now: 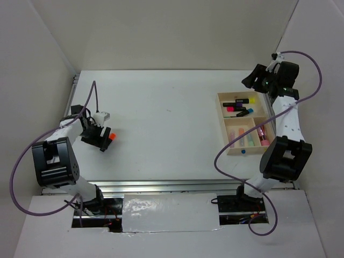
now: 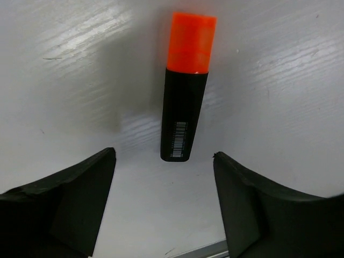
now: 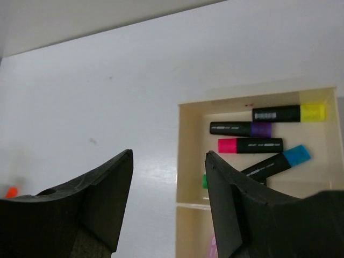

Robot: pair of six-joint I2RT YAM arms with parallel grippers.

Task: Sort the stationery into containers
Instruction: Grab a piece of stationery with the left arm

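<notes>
The one piece I see outside the tray is an orange-capped highlighter (image 2: 185, 91) with a black body, lying flat on the white table (image 1: 161, 123) at its left side, well apart from everything else. My left gripper (image 2: 164, 161) hangs right over it. In the left wrist view its jaws stand wide apart with nothing between them but bare table and the black butt end of the highlighter, which neither finger touches. The orange cap points away from the fingers. Across the table, on the right, sits the wooden tray (image 1: 221, 123), with a small blue dot (image 1: 243, 151) on its near rim. Its far compartment holds black-bodied highlighters lying side by side: a yellow-capped one (image 3: 290, 113), a purple one (image 3: 241, 129), a pink one (image 3: 250, 145) and a blue one (image 3: 277, 163) lying at an angle. A green end (image 3: 205, 181) peeks out behind my right finger. The near left compartment holds pale-bodied pens (image 1: 242, 138), and the near right one a pink tube (image 1: 263, 135). My right gripper (image 3: 169, 158) hovers above the tray's far end, raised off it. Its jaws are partly open and grip nothing.
</notes>
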